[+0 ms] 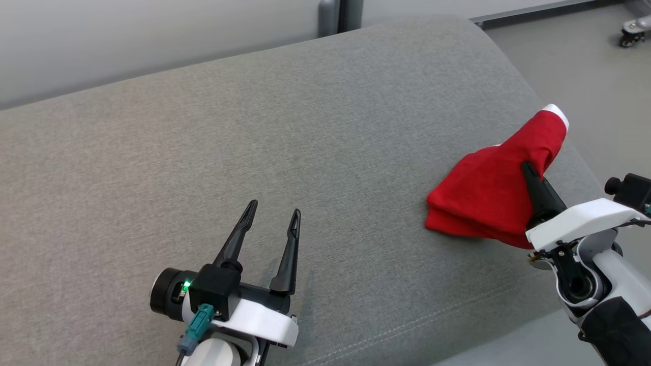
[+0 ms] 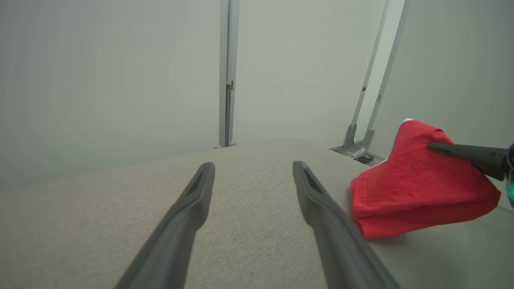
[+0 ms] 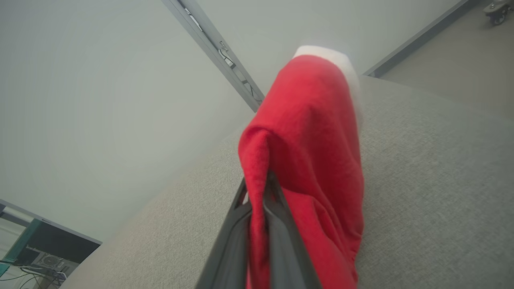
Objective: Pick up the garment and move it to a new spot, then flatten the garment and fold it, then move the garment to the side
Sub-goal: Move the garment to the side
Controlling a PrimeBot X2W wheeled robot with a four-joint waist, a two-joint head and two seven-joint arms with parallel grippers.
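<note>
Nearest the front edge of the grey cushion [image 1: 305,127], the left hand [image 1: 274,208] hangs released, idle. Farther back, at the cushion's right edge, the right hand [image 1: 527,166] is clenched on the folded red garment [image 1: 483,198]. A shallow pinch could slip, spilling the fold over that edge.

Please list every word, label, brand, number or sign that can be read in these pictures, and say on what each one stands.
No text can be read in any view.
Dark panel, lower left of the right wrist view: a tiny pale mark near its top edge, too small to read.
Red garment, grey cushion, left claw, right claw: no label, print or number visible.
</note>
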